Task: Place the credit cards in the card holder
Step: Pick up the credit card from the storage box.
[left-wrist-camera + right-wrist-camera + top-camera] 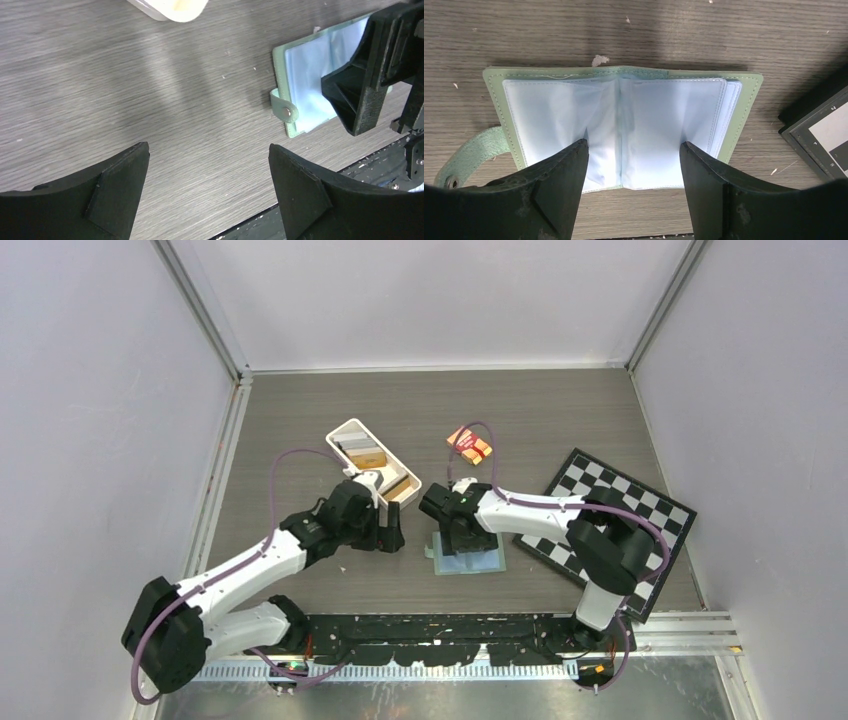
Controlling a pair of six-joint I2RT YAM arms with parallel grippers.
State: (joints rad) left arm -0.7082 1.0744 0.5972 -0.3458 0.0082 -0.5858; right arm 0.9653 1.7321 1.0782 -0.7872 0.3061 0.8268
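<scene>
The card holder [664,115] lies open and flat on the worktop [540,410], just in front of the arms. Its blue-grey pockets face up and the clasp tab [284,107] sticks out at one side. The right pincer [633,147] stands directly over it with its two fingers apart, one on each side of the middle fold. It clamps nothing. I think the fingers are there to press the pages down, so that the holder does not fold shut, but whether they really touch the pockets I cannot tell. The left pincer [208,147] hangs beside the holder, low above bare wood, jaws wide apart and with nothing between them. It is between the holder and the white tray [349,423], where the credit cards [367,456] lie — grey and gold-tan ones. I see no card in the pockets, so to my eye the filling is not yet begun — the left arm would need to fetch a card from the tray next.
</scene>
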